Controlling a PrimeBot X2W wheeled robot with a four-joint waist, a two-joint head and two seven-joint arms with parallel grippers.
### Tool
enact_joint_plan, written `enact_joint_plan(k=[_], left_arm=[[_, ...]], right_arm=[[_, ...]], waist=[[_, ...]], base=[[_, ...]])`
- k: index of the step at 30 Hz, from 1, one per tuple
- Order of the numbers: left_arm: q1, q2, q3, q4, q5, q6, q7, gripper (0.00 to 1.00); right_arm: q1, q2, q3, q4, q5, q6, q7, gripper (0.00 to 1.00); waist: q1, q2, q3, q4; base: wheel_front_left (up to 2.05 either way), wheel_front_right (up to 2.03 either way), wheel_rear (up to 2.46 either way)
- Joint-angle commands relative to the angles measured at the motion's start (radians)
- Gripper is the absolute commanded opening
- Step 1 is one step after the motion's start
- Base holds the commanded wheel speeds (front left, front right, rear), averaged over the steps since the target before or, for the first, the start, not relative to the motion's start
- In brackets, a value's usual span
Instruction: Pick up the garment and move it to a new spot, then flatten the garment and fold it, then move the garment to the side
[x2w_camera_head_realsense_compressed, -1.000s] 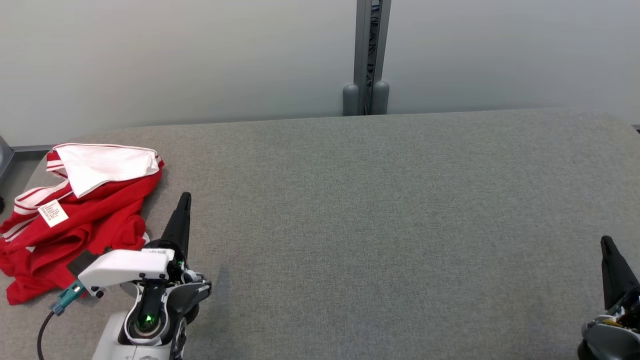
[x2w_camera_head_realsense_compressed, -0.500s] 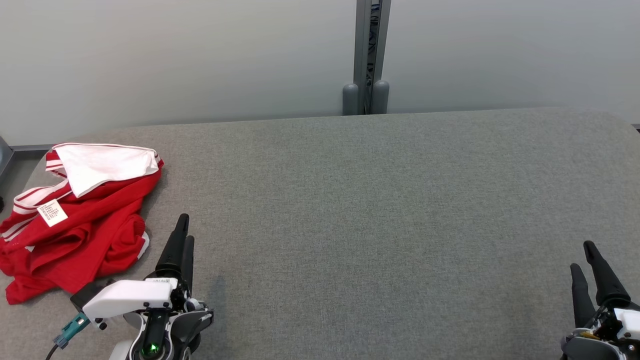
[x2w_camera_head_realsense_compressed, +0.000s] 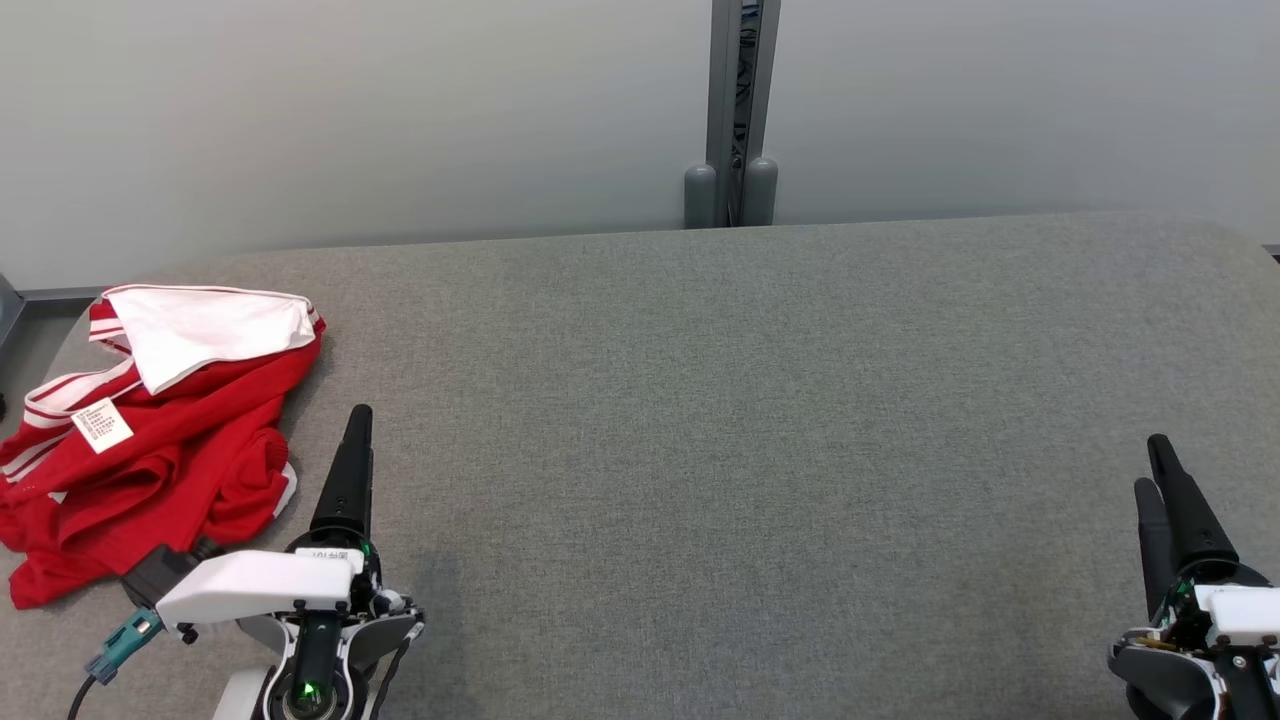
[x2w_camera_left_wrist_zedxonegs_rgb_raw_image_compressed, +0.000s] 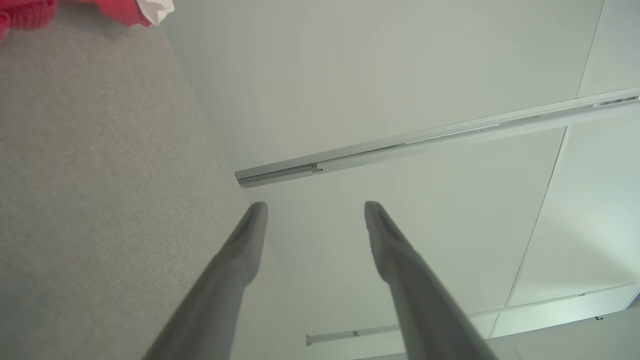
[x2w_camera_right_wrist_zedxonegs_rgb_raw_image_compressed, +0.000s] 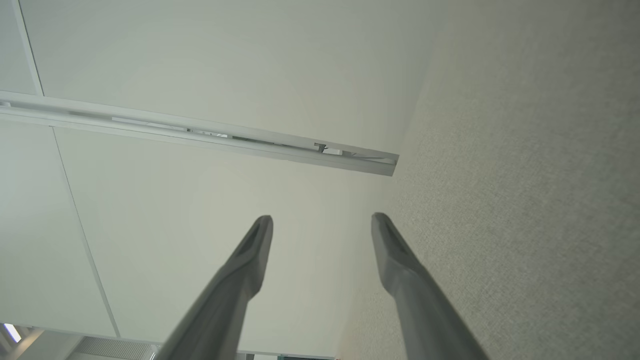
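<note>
A red garment (x2w_camera_head_realsense_compressed: 150, 440) with white stripes, a white lining and a small label lies crumpled at the far left of the grey table (x2w_camera_head_realsense_compressed: 720, 430). A corner of the garment (x2w_camera_left_wrist_zedxonegs_rgb_raw_image_compressed: 30, 10) shows at the top left of the left wrist view. My left gripper (x2w_camera_head_realsense_compressed: 355, 425) hovers just right of the garment, apart from it, fingers pointing away from me. In its wrist view the left gripper (x2w_camera_left_wrist_zedxonegs_rgb_raw_image_compressed: 315, 212) stands open with nothing between the fingers. My right gripper (x2w_camera_head_realsense_compressed: 1152, 470) is at the lower right over bare table. The right gripper (x2w_camera_right_wrist_zedxonegs_rgb_raw_image_compressed: 322, 225) is open and empty too.
A pale wall runs behind the table, with a grey vertical post (x2w_camera_head_realsense_compressed: 735, 110) at its middle. The table's rounded left edge lies just past the garment. Grey fabric surface stretches between the two grippers.
Both grippers have gone from shut to open. The left gripper drew back from the garment's edge; the right gripper rose further into view at the lower right.
</note>
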Motion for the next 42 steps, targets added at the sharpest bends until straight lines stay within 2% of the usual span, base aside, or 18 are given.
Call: enact_joint_plan(k=[1,7,13,20,27,42], left_arm=[[-0.01,0.003,0.004,-0.026,0.034,-0.002,-0.009,1.0],[0.003,0.004,0.007,-0.053,0.136,-0.002,-0.029,1.0],[0.015,0.004,0.012,-0.079,0.307,0.005,-0.048,1.0],[0.032,0.005,-0.014,-0.106,0.536,0.056,-0.068,1.0],[0.043,0.006,-0.037,-0.125,0.713,0.098,-0.088,1.0],[0.064,0.007,-0.049,-0.166,0.899,0.139,-0.122,1.0]], right_arm=[[-0.022,-0.025,0.021,-0.028,-0.029,0.004,-0.016,1.0],[-0.03,-0.045,0.059,-0.053,-0.114,0.004,-0.044,1.0],[-0.03,-0.06,0.093,-0.064,-0.242,0.005,-0.069,1.0],[-0.034,-0.077,0.135,-0.059,-0.425,0.005,-0.096,1.0],[-0.039,-0.094,0.178,-0.058,-0.586,0.005,-0.121,1.0],[-0.048,-0.106,0.235,-0.046,-0.763,0.006,-0.167,1.0]], waist=[[0.0,0.0,0.0,0.0],[0.0,0.0,0.002,-0.002],[0.0,0.0,0.004,-0.003],[0.0,0.0,0.005,-0.004],[0.0,0.0,0.006,-0.004],[0.0,0.0,0.009,-0.005]], base=[[0.0,0.0,0.0],[0.0,0.0,0.0],[0.0,0.0,0.0],[0.0,0.0,0.0],[0.0,0.0,0.0],[0.0,0.0,0.0]])
